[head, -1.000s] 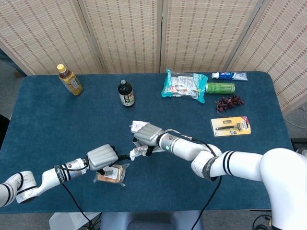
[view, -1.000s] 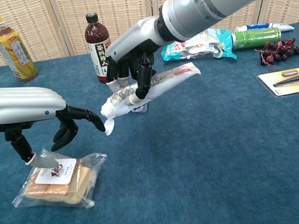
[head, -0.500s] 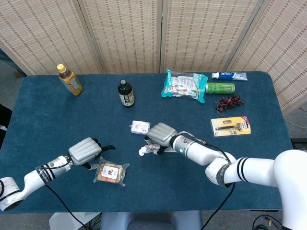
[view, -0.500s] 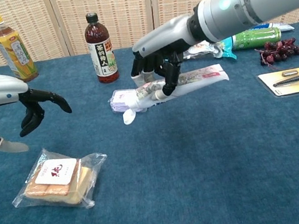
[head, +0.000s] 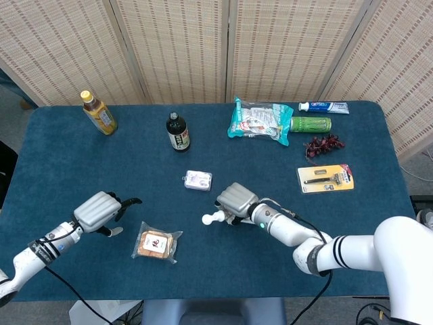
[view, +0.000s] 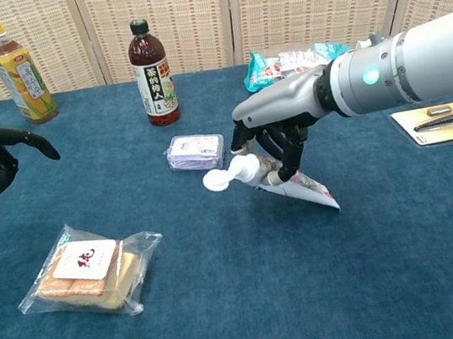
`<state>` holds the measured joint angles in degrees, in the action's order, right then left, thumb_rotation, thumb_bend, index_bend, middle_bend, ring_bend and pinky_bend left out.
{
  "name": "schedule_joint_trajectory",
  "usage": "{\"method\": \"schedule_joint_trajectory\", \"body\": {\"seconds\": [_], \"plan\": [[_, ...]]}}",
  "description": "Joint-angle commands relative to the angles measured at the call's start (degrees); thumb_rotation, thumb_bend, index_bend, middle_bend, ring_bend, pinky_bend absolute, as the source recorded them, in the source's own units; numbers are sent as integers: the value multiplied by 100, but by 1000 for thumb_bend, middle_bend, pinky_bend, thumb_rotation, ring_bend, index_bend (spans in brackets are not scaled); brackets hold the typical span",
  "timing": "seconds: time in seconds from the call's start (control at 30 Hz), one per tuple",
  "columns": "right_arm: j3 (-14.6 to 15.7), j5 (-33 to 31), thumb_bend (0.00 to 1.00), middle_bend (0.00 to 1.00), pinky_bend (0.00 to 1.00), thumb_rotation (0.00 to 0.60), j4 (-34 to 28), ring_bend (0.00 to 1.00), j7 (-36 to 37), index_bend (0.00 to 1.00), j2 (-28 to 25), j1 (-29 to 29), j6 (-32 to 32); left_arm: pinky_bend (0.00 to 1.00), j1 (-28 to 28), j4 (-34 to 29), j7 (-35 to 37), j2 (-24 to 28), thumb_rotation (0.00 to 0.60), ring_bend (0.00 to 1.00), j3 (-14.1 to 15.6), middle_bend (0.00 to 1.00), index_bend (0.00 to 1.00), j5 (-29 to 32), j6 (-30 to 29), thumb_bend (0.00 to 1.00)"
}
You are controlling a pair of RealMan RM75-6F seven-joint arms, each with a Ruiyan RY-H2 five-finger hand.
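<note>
**White-capped tube held low over the blue cloth**

Silver right hand [view: 278,140] clasps the tube [view: 272,176], cap toward the purple box [view: 195,151] just beside it. It seems the setting-down step; next, lowering and loosening carefully. Left hand [head: 100,211] is spread, holding nothing, near the wrapped cake [head: 156,244].

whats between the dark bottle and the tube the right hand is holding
A small purple packet lies between the dark bottle and the tube held by the right hand; head view shows it.
</note>
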<state>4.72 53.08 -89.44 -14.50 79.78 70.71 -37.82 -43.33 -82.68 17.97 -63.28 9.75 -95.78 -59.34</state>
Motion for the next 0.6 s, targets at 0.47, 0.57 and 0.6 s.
{"method": "schedule_joint_trajectory", "body": {"seconds": [0.47,0.57,0.6], "plan": [[-154,-292,78,140,375,600,-964,243,-230,0,-962,-801,-1081,380,720,-130,-310,227,600,440,-353,559,170,901,-308,232],[-122,-303,83,194,385,600,-1292,257,-190,14,-1319,-1141,-1488,381,1007,-124,-369,225,600,427,-501,546,172,1315,-503,232],[-103,-290,95,212,388,600,-1405,265,-154,36,-1456,-1286,-1633,380,1128,-101,-421,208,600,423,-569,540,173,1485,-603,232]]}}
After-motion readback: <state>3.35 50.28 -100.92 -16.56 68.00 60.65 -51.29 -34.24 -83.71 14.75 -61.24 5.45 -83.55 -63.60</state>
